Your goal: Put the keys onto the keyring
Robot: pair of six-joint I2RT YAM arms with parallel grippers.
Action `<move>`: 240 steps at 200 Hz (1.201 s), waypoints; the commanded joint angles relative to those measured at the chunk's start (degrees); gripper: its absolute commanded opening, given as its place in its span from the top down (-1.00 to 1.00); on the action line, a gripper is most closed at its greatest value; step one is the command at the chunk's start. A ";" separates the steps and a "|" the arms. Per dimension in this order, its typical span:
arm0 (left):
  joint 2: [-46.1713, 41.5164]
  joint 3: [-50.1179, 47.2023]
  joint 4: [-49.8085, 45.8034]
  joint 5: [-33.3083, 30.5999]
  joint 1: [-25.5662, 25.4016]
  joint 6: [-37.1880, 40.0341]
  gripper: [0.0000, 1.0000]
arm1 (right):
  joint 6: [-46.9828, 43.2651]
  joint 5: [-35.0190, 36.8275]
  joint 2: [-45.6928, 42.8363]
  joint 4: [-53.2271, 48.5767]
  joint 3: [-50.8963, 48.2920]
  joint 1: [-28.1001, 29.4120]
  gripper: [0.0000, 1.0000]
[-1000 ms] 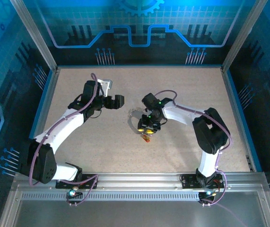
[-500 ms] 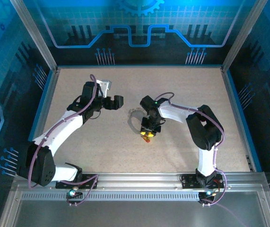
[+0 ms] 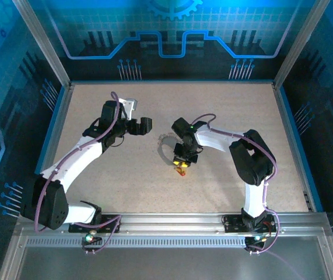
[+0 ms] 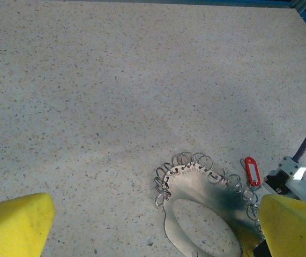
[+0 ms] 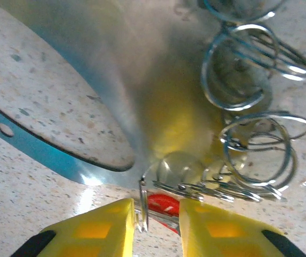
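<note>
Right hand: the right gripper (image 5: pixel 155 217) was low over the table (image 3: pixel 114 175). Its yellow fingers (image 5: pixel 88 227) were closing around the red head of a key, not yet pinching it, with a thin wire loop caught beside it.
Reason for this grip: I judged that holding the head would keep the key steady at the ring's edge, where it must be threaded.
Keyring: the keyring (image 4: pixel 190 179) lay flat on the table between the two arms. It was a silvery plate with a large hole, and the small rings (image 4: pixel 195 159) stood along its outer edge. The right fingers were at that edge, touching the rings.
Left hand: the left gripper (image 3: pixel 146 125) hovered to the side, apart from the keyring, its fingers spread wide and holding nothing. Probably it waited there to press the plate down, because the plate was loose and could slide.
Other red piece: a red key (image 4: pixel 251 171) lay just beside the small rings, near the right arm. I could not tell whether it was the one between the fingers.
Step in hand: working a key onto one small ring; it looked not yet finished.
Risk: the thin ring could slip out of the pinch.
</note>
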 commanded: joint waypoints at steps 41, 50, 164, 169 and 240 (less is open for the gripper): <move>-0.66 -0.79 1.12 -1.12 -0.19 0.51 -0.98 | 1.45 -0.26 0.09 1.23 1.16 0.91 0.72; -0.66 -0.79 1.18 -1.21 -0.12 0.54 -0.98 | 1.45 0.44 -0.75 1.32 0.94 1.00 0.74; -1.01 -1.04 1.39 -1.73 -0.69 1.30 -0.98 | 3.58 -2.77 0.63 3.90 -2.14 0.56 0.58; -0.97 -1.13 1.51 -1.76 -0.65 1.28 -0.98 | 3.51 -2.68 0.64 3.70 -1.96 0.61 0.59; -1.23 -1.01 1.27 -2.09 -0.84 1.96 -0.98 | 2.77 -2.40 1.77 1.94 -0.48 0.83 0.76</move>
